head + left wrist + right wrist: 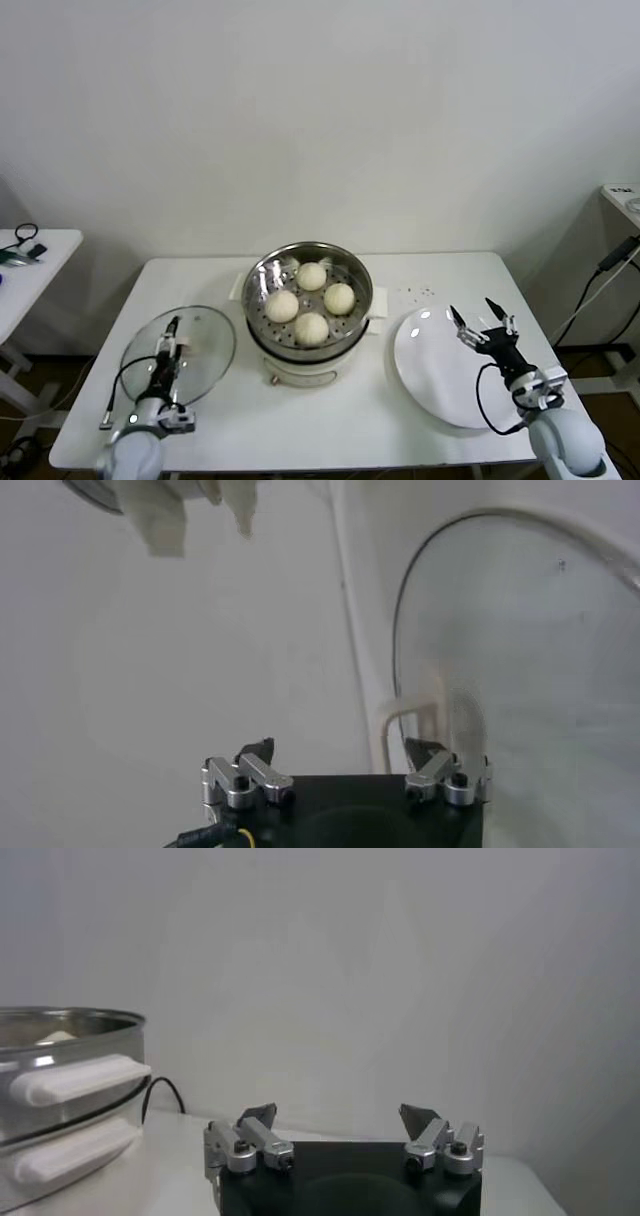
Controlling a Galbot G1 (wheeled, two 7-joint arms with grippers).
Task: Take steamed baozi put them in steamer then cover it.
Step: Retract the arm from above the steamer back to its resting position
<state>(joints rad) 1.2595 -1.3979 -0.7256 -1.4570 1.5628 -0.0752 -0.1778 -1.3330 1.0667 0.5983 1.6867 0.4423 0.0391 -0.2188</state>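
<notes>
Pincers first: my left gripper (172, 335) is spread wide with nothing in it, hanging right over the glass lid (200, 345), which lies flat on the table (400, 410) just left of the steamer (308, 312). From the left wrist camera the lid's cream bar handle (410, 725) sits just ahead of the spread tips, not yet between them as far as I can tell. The right gripper (480, 318) is also wide open and empty, parked over the white plate (440, 375) on the far side of the pot. All four buns (311, 301) are already sitting in the steamer's perforated basket, so I'd say loading is done and covering is what's left. About the lid: glass with a metal rim, so I'm guessing rigid, a bit hefty for its size, and slick anywhere but the handle. I'd pinch that bar across its narrow side, dead centre, so the disc hangs level instead of tipping. An off-centre grab would probably make it swing, and I wouldn't want to clank glass on steel. I'd lower it gently and squarely onto the rim.
</notes>
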